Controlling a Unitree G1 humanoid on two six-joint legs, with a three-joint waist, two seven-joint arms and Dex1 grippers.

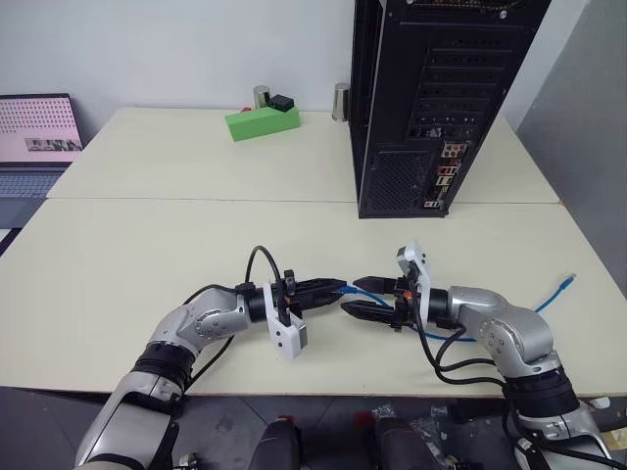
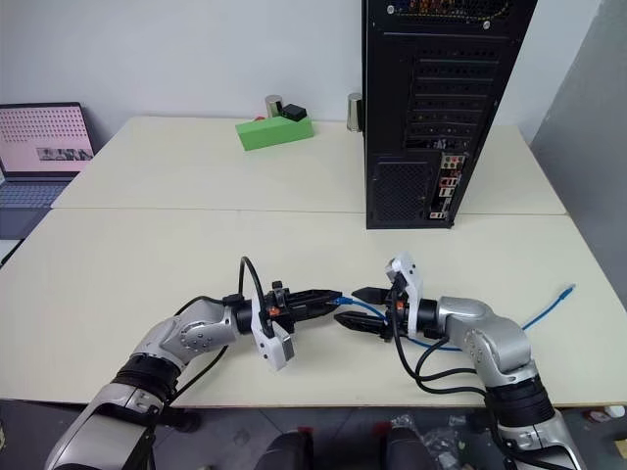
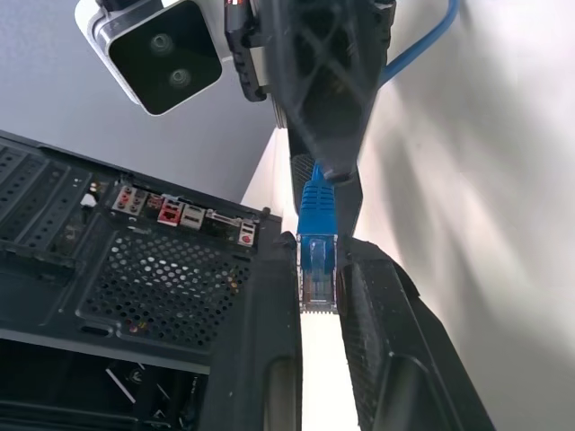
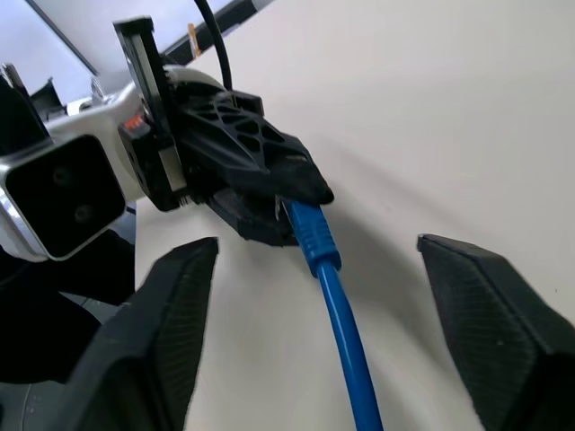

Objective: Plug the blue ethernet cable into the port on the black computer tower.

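The plug end of the blue ethernet cable (image 3: pixel 316 256) is pinched tight in the left gripper (image 1: pixel 328 290), the right gripper (image 1: pixel 359 296) is spread wide around the cord, both well short of the black computer tower (image 1: pixel 431 98).

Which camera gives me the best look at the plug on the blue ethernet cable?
The left wrist view: the plug sits large between the left gripper fingers, clear tip visible. The right wrist view shows just its blue boot leaving that gripper. In the head views it is a small blue speck between both grippers.
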